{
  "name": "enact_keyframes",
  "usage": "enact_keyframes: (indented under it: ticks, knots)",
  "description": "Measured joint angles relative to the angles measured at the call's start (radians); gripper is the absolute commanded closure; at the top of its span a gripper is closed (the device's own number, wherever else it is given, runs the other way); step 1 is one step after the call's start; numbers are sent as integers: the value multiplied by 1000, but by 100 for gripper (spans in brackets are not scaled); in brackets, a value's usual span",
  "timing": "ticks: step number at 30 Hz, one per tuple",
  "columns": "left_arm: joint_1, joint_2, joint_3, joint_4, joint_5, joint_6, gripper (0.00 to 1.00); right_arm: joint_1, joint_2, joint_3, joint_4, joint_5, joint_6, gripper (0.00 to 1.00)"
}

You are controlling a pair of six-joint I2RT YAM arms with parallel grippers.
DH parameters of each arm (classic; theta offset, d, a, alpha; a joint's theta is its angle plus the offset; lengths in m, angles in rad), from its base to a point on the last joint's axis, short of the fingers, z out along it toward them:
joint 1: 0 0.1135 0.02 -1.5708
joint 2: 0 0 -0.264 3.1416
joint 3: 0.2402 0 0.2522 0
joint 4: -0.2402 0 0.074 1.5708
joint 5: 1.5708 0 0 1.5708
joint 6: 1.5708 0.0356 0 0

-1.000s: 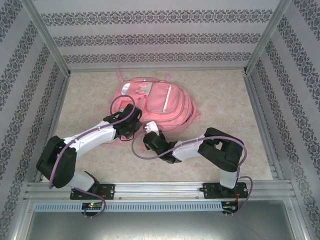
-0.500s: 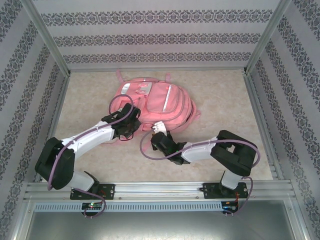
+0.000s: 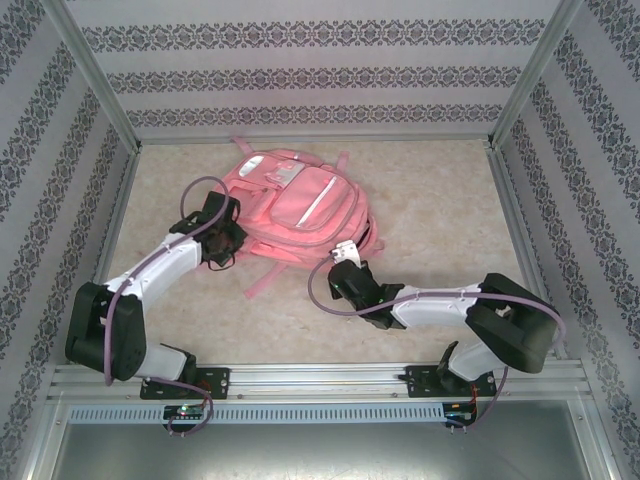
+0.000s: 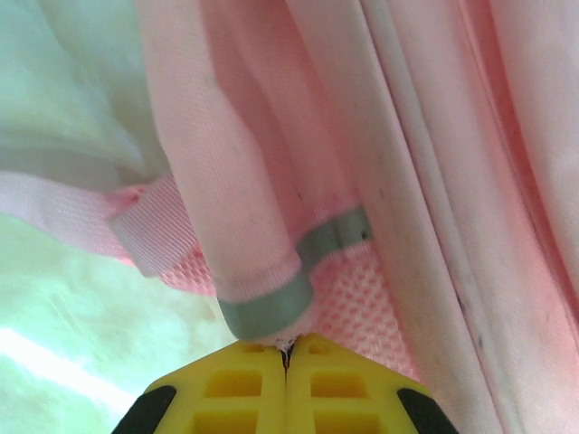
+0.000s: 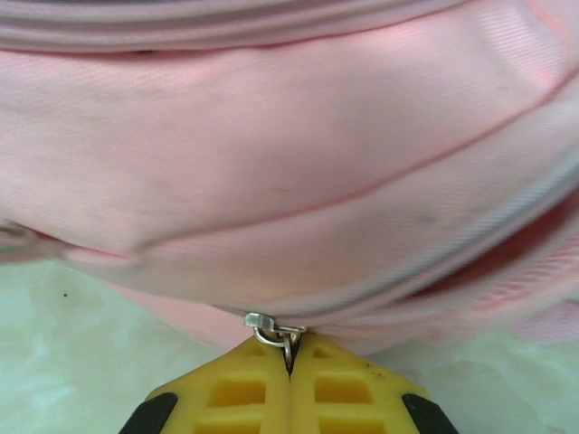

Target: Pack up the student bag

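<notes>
Nearest, at the 5 o'clock edge of the student bag point(image 3: 300, 205), the right hand point(image 5: 289, 354) is closed tight on a small metal zipper pull point(image 5: 270, 327) along the bag's lower seam. At the bag's 8 o'clock side the left hand point(image 4: 287, 357) is closed too, pinching a grey-trimmed fold point(image 4: 268, 309) of pink fabric. The bag lies flat on the marbled tabletop point(image 3: 440, 200), front pockets up, toward 12 o'clock from both arms, with one strap point(image 3: 262, 277) trailing toward 6 o'clock
</notes>
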Motion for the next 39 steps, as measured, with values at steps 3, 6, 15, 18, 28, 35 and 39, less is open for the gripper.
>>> enact_keyframes:
  ticks: [3,6,15,18,28,35,39]
  knots:
    - [73,69,60,-23,19,68,100,-15,-23,0,-19,-12,-10,100]
    - [116,139,126,-54,48,119,100,-16,-27,14,-48,-43,-9,100]
    - [94,79,77,-80,117,128,51,-16,13,93,-148,-109,29,100]
    - [15,-18,13,-78,134,80,51,-16,25,103,-157,-122,38,100]
    - [-346,-131,-121,20,157,-192,40,-16,46,121,-160,-148,51,100]
    - [-455,-64,-109,173,116,-271,34,-16,46,121,-159,-156,51,100]
    - [-484,31,-78,245,89,-285,39,-16,45,121,-160,-158,51,100]
